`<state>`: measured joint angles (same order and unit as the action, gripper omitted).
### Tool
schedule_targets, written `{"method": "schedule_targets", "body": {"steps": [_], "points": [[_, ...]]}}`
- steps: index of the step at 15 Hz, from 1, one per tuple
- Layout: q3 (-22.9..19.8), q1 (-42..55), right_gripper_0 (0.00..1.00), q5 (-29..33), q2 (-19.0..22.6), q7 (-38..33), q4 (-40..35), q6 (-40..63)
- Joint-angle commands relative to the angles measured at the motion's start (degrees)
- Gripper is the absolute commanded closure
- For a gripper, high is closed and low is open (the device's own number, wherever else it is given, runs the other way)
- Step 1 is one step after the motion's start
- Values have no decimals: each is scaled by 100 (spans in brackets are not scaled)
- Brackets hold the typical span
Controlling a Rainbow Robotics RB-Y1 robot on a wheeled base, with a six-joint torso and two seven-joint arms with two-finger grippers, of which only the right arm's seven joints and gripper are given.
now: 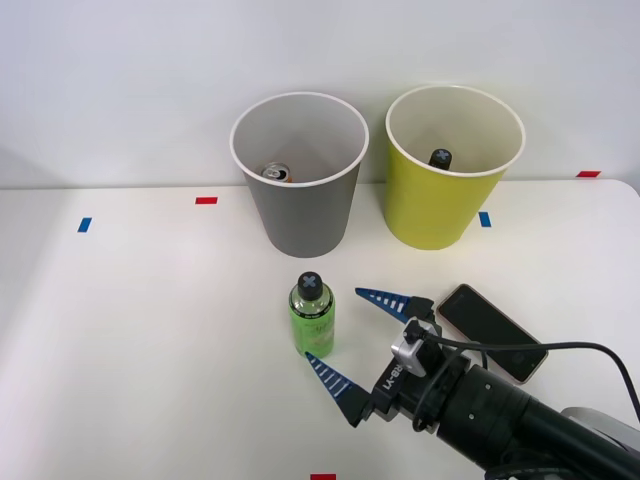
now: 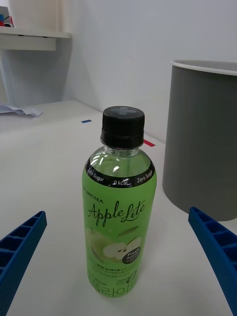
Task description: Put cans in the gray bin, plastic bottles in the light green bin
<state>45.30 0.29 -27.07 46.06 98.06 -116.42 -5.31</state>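
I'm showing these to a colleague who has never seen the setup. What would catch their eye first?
Most likely the bright green bottle standing upright mid-table, with the right pincer open just beside it, its blue fingers not touching it. Behind it stand the gray bin, a can lying inside, and the light green bin to its right, with a black cap showing inside.

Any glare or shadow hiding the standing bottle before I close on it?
Front view: even light, bottle clear just ahead of the open right gripper fingers, soft shadow left on the table. Right wrist view: small glints on the bottle's shoulder, label readable, gray bin sharp.
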Motion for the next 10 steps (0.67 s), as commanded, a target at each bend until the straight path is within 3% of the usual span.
{"method": "schedule_targets", "body": {"steps": [1, 10], "points": [[-39, -29, 0, 8, -62, 21, -3, 180], [-39, -486, 0, -36, -273, -76, 5, 997]]}}
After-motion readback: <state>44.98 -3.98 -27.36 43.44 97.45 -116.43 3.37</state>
